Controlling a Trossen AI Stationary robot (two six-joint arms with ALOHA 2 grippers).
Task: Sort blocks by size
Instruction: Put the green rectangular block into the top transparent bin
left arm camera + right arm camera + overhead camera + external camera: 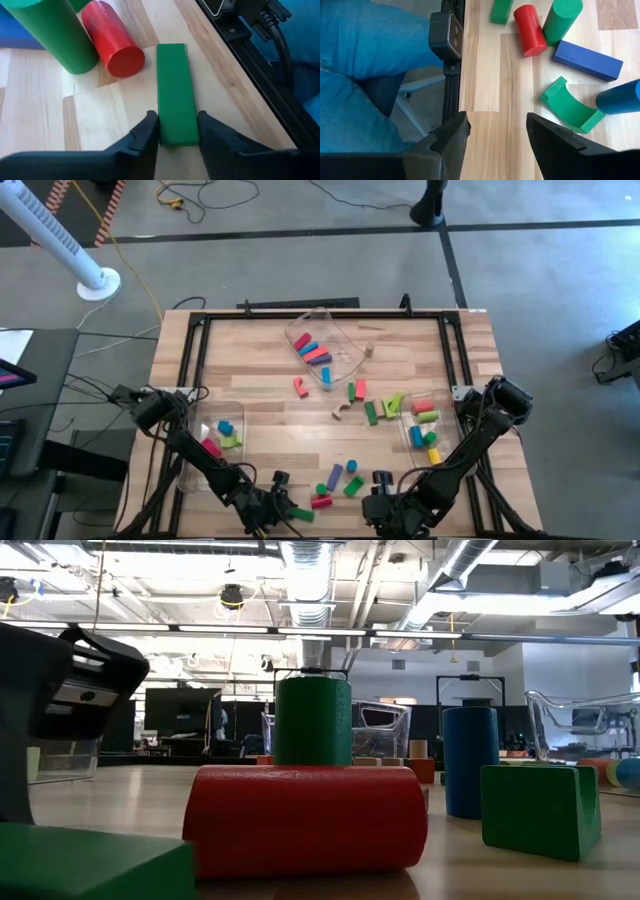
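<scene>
Right gripper (497,132) fingers apart over bare table (490,75).

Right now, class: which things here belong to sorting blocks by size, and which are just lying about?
Job:
green flat block between the left gripper fingers
red cylinder
green cylinder
green arch
blue bar

Lying about:
cables
white pole

My left gripper (178,131) sits low at the near tabletop edge, fingers pressed against something between them. My right gripper (498,134) hovers nearby, jaws apart.
</scene>
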